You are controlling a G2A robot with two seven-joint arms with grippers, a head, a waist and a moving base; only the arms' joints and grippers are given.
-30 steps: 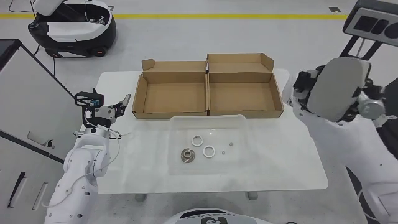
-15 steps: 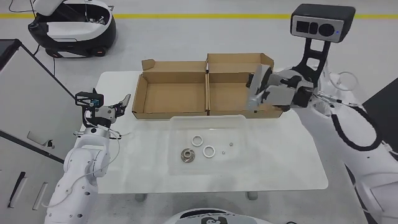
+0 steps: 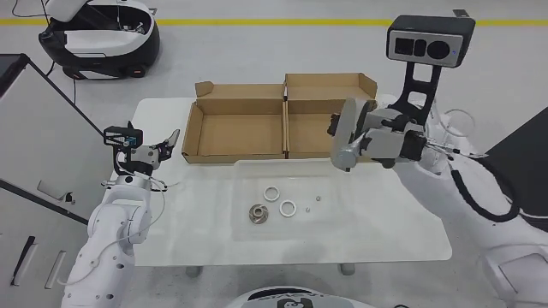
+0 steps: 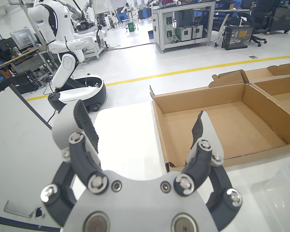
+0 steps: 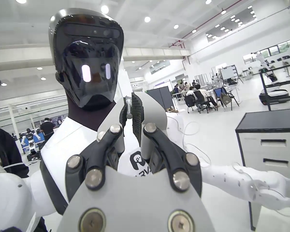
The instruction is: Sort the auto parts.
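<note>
Pin (image 5: 128,108), metal, pinched by right gripper (image 5: 130,102), long axis along its fingers (image 5: 136,117); left gripper (image 4: 140,108) spread near box (image 3: 231,133); rings (image 3: 271,193) in tray (image 3: 248,171)

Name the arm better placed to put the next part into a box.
Right. The right gripper holds a small metal pin by the right box; the left gripper, fingers open and empty, sits at the table's left edge.
</note>
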